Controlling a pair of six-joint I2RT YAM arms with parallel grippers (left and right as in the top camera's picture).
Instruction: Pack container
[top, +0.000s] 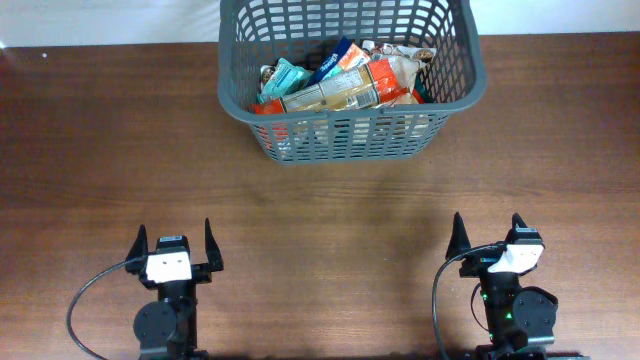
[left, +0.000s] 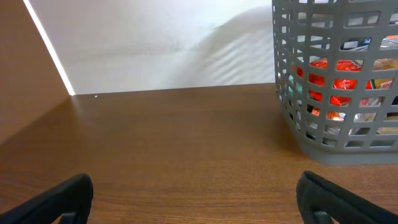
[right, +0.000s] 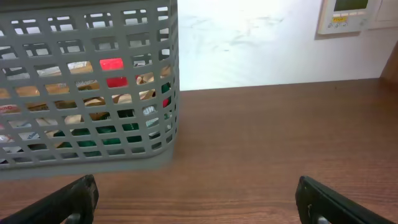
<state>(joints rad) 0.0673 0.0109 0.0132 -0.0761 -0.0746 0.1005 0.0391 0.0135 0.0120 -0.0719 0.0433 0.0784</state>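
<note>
Container is sitting at the far middle of the counter, well apart from both sets of jaws, and it is holding a jumble of food packets. From above, it is lying ahead of the gap between the two arms, nearer neither one.

The left arm is parked at the near left edge, pointing towards the far side, and the left jaws are standing spread wide with nothing between them. The right arm is parked at the near right edge, its head looking slightly skewed, and the right jaws are also gaping wide and empty.

In the left wrist view the container is standing off to the upper right; in the right wrist view it is filling the upper left.

The far rim is being cut off by the top of the overhead view. Through the lattice, red, green, tan, blue and white patches are showing, so the individual packets are hard to tell apart. Only the fingertips are poking into the wrist views' bottom corners.
</note>
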